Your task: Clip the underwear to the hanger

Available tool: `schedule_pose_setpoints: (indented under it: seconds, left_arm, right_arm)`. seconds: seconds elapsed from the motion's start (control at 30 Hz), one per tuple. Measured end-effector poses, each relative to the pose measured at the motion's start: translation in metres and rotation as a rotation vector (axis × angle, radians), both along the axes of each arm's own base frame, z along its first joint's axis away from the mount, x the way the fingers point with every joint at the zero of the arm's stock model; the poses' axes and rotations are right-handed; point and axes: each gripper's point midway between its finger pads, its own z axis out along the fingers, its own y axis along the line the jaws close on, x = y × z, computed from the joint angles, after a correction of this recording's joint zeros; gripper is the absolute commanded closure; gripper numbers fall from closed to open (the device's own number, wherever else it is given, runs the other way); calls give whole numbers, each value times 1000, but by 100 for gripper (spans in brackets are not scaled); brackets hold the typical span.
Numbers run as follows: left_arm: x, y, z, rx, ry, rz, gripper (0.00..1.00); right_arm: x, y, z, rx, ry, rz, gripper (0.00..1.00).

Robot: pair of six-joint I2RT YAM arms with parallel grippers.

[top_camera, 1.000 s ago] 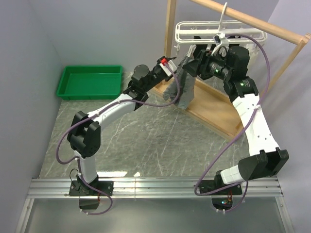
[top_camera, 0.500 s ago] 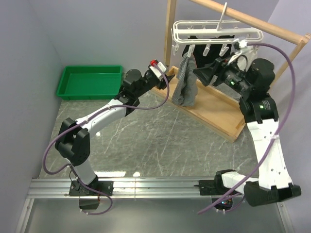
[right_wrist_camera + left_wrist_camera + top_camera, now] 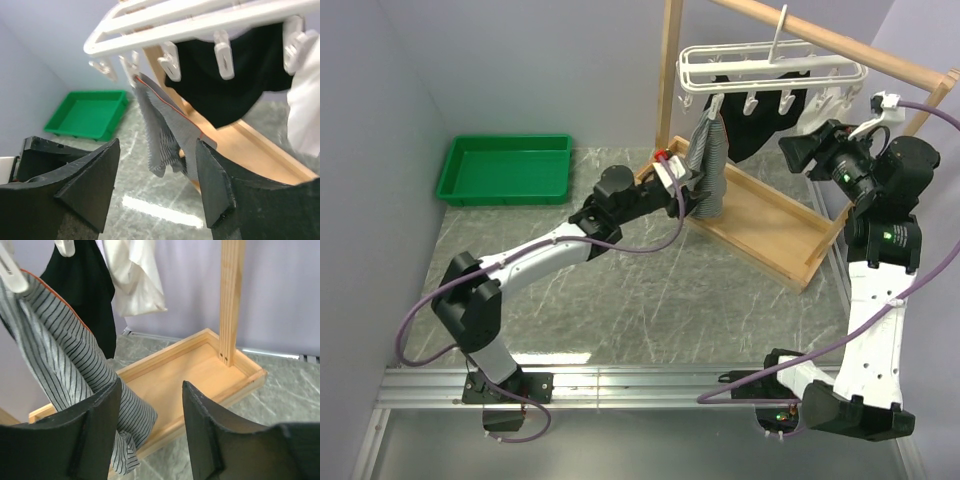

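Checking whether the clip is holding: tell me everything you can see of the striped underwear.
The underwear is thin grey-and-white pinstriped cloth with an orange edge at the top. It hangs bunched in a narrow, crumpled drape from one white clip of the hanger; only that one spot is visibly pinned. Its lower end dangles over the wooden tray, right beside a finger of the open left gripper, not pinched. The right gripper is open and apart.

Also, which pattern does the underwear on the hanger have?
The underwear has fine grey-and-white stripes, clearest in the left wrist view.
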Motion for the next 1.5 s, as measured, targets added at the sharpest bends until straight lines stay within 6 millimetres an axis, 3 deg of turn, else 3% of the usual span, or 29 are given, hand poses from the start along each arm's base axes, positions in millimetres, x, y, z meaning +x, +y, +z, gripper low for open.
schedule_pose_setpoints:
  seconds: [0.17,0.33,0.53,0.7,0.87,0.93,1.0,1.2,1.23,1.27,1.3,1.37,1.4,1.5]
  left_arm:
    - [10,-24,-19,-5,72,39,44]
    - [22,-44,-65,23,186,116,38]
    - [64,-63,-102,13,269,278,35]
    - [105,-70,-114,-40,311,429,37]
    - [137,-69,-122,-92,349,535,51]
    - [147,-67,-125,-104,369,558,64]
    - [152,-62,-131,-98,386,570,76]
    - [160,-49,-143,-74,407,538,94]
    - [160,-47,-148,-64,414,528,93]
    - [159,-44,-151,-55,421,518,89]
    - [158,-41,-156,-43,428,511,63]
    - [158,-37,-161,-33,452,507,41]
    - [159,-36,-160,-35,459,507,22]
    - [154,-36,-152,-58,486,490,16]
  right_arm:
    - [-5,-7,-35,-30,72,-18,43]
    - [-22,-4,-83,-46,163,-9,59]
    - [-40,-1,-143,-39,237,-6,66]
    - [-34,-4,-187,-22,296,-16,66]
    - [-19,-8,-211,6,330,-31,60]
    - [-10,-9,-215,15,330,-32,55]
    - [0,-10,-219,28,324,-29,51]
    - [29,-7,-248,70,351,25,44]
    - [33,-7,-253,73,360,32,44]
    - [38,-7,-259,78,374,40,44]
    - [42,-7,-266,86,391,47,44]
    - [49,-7,-279,104,423,53,43]
    - [51,-6,-283,112,435,55,43]
    - [56,-6,-287,129,442,61,43]
